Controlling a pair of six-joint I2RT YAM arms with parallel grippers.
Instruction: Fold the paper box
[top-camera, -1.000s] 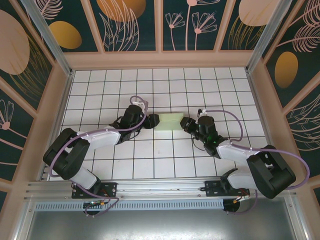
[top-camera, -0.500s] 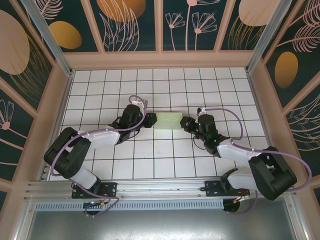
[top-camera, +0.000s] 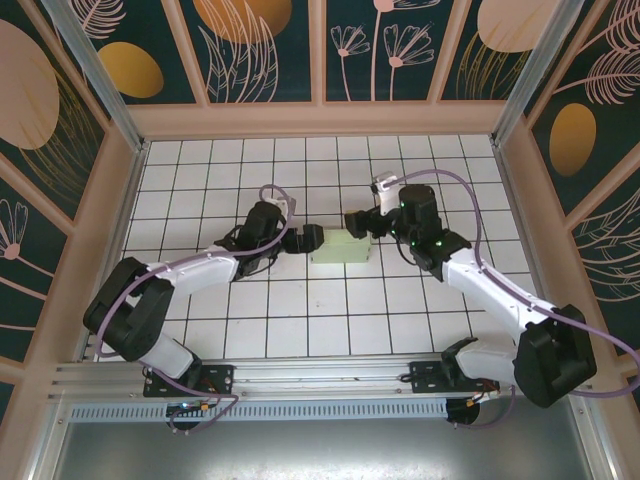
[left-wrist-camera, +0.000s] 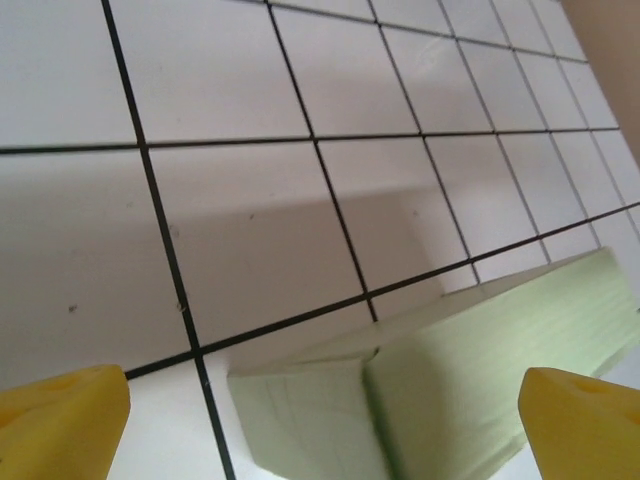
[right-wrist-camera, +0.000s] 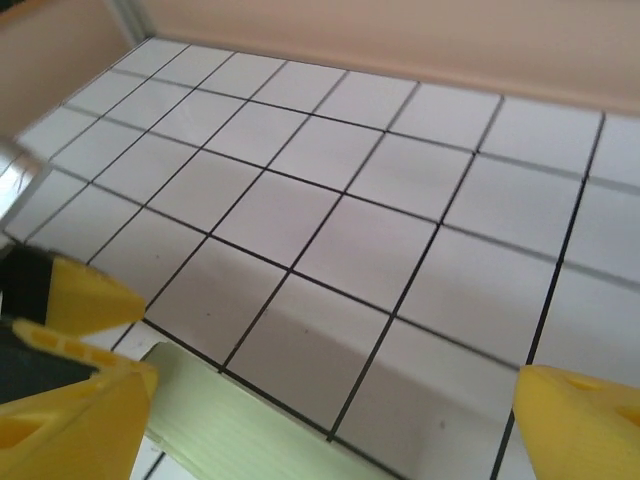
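Paper box (top-camera: 338, 251), pale mint green, lies flat on the white tiled table (top-camera: 200, 330), roughly mid-table, closed up into a small block shape. The two grippers sit at opposite ends of it.

Left gripper (top-camera: 305, 238) is right at the box's left end, just beside or touching it; from overhead I can't tell which. In the left wrist view the left gripper (left-wrist-camera: 320, 430) is spread wide, with yellow fingertips (left-wrist-camera: 60, 420) at the two bottom corners. The box (left-wrist-camera: 440, 380) sits low between them, its folded end face and one long side showing. It reaches over towards the right-hand fingertip, well apart from the other one. Released, not pinching anything.

Right gripper (top-camera: 357, 224) is at the box's far right corner, hanging over its edge. In the right wrist view the right gripper (right-wrist-camera: 325, 410) is also spread wide, with fingertips (right-wrist-camera: 580, 425) at the frame's bottom corners. Mostly bare tile lies between them. The box (right-wrist-camera: 235, 425) shows as a green strip at the bottom, next to the left-hand fingertip. Released too, nothing grasped. Whether it touches the box is unclear.
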